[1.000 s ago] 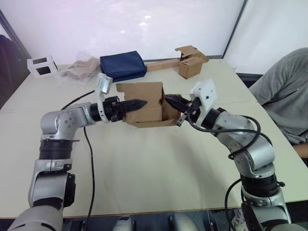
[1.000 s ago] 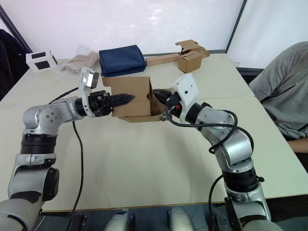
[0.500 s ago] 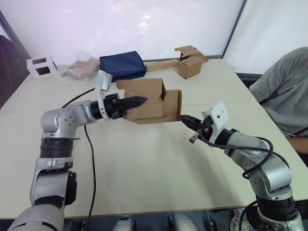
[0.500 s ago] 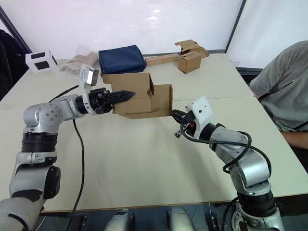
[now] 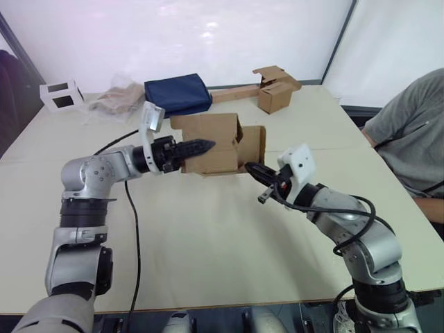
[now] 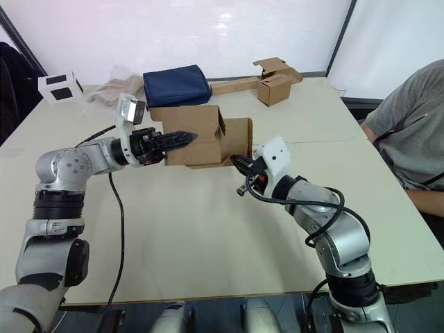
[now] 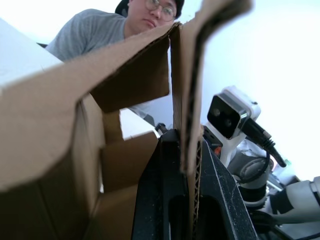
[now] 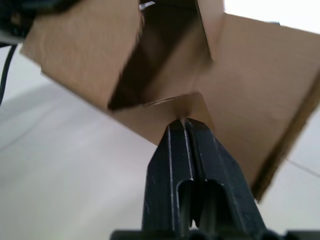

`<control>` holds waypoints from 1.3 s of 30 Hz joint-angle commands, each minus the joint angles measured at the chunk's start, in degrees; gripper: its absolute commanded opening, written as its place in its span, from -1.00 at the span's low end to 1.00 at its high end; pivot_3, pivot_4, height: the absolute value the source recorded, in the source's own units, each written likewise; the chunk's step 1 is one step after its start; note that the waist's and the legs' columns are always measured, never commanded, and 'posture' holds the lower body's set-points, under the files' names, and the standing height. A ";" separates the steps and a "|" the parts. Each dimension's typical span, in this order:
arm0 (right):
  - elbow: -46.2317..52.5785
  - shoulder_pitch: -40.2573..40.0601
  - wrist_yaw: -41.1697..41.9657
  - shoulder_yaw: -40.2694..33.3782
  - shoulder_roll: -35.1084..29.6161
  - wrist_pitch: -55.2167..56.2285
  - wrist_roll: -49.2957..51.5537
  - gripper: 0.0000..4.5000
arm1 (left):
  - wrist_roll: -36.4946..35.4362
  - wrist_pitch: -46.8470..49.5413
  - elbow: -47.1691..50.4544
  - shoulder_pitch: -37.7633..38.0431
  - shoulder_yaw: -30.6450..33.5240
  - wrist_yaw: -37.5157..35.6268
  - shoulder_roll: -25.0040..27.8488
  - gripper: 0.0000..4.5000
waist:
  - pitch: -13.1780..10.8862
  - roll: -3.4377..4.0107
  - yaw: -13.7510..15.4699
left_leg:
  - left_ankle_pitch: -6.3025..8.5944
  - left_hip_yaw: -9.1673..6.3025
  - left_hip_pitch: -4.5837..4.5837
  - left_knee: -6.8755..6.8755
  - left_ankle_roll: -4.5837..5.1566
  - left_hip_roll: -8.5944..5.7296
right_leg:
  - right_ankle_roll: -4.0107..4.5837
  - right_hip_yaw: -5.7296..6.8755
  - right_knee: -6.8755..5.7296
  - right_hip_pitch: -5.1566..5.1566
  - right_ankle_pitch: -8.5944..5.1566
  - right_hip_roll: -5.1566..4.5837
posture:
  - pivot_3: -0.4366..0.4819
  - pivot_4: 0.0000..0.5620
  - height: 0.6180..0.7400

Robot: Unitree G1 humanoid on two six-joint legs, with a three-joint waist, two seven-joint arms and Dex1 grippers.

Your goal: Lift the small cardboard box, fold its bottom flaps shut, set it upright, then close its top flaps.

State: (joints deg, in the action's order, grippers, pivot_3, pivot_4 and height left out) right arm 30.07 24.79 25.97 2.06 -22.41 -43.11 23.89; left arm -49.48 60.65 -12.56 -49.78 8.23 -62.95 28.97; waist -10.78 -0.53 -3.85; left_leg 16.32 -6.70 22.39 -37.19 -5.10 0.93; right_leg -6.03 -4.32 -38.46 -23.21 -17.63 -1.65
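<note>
Two black fingers of the left gripper (image 5: 198, 146) are clamped on one wall of the small cardboard box (image 5: 216, 144), a plain brown corrugated cuboid; in the left wrist view the wall's edge sits between the fingers (image 7: 165, 190). That pinch holds the box clear of the pale table (image 5: 208, 236), lying on its side with one open end turned toward the right arm, seemingly so the flaps there can be reached.

Pressed together, the right gripper (image 5: 252, 168) fingers (image 8: 190, 150) form a single blunt tip. It sits just under the lower flap at that open end, touching its edge or nearly so in the right wrist view. I judge it is placed to nudge this flap, likely one of the bottom flaps (image 5: 255, 147), upward and inward while the other arm steadies the box. A broad flap stands outward on the right side, not yet folded.

Counting outward: two grippers, one held box, one second brown box with a long cardboard strip (image 5: 274, 90) at the far edge, one dark blue folded fabric bundle (image 5: 177, 94), one crumpled clear plastic wrap (image 5: 114, 98), one small white cube-shaped frame (image 5: 59, 95), and one person in a grey shirt (image 5: 409, 139) seated at the table's right side.
</note>
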 commanded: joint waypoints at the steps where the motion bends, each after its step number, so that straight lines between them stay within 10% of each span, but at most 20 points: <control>1: 0.75 2.33 0.98 1.16 1.33 0.93 1.54 -1.00 | -2.05 0.66 2.56 -0.65 1.52 -0.25 0.60 -1.00 | 0.00 0.00 0.01 | 0.00 0.00 0.00 0.00 0.00 0.00 | 0.00 0.00 0.00 0.00 0.00 0.00 | -0.05 -0.47 1.00; 13: 1.03 2.29 2.59 0.05 0.93 0.54 3.34 -1.00 | -3.09 0.33 2.07 -1.12 2.36 1.01 0.09 -1.00 | 0.00 0.00 -0.03 | 0.00 0.00 0.00 0.00 0.00 0.00 | 0.00 0.00 0.00 0.00 0.00 0.00 | -0.05 -0.47 1.00; 25: -1.92 -2.65 -1.33 -21.46 4.27 -3.29 23.78 -1.00 | -4.88 1.99 1.46 -1.90 3.68 2.13 -0.47 -1.00 | 0.00 0.00 0.13 | 0.00 0.00 0.00 0.00 0.00 0.00 | 0.00 0.00 -0.01 0.01 0.00 -0.01 | -0.05 -0.47 1.00; 39: -20.51 -1.33 -1.29 -29.47 13.79 0.25 47.19 1.00 | -6.90 3.59 0.57 -4.22 3.69 2.97 -2.21 -1.00 | 0.00 0.01 -0.19 | 0.00 0.02 -0.02 0.00 0.00 0.01 | 0.00 -0.01 -0.02 0.01 0.00 0.01 | -0.05 -0.47 1.00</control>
State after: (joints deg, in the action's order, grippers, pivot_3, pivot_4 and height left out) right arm 12.14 21.59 24.54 -27.30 -11.36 -44.71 66.87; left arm -54.91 64.17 -12.45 -52.10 10.49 -59.76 26.78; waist -10.78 -0.52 -4.04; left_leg 16.32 -6.68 22.37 -37.18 -5.10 0.94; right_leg -6.03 -4.34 -38.49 -23.19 -17.63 -1.64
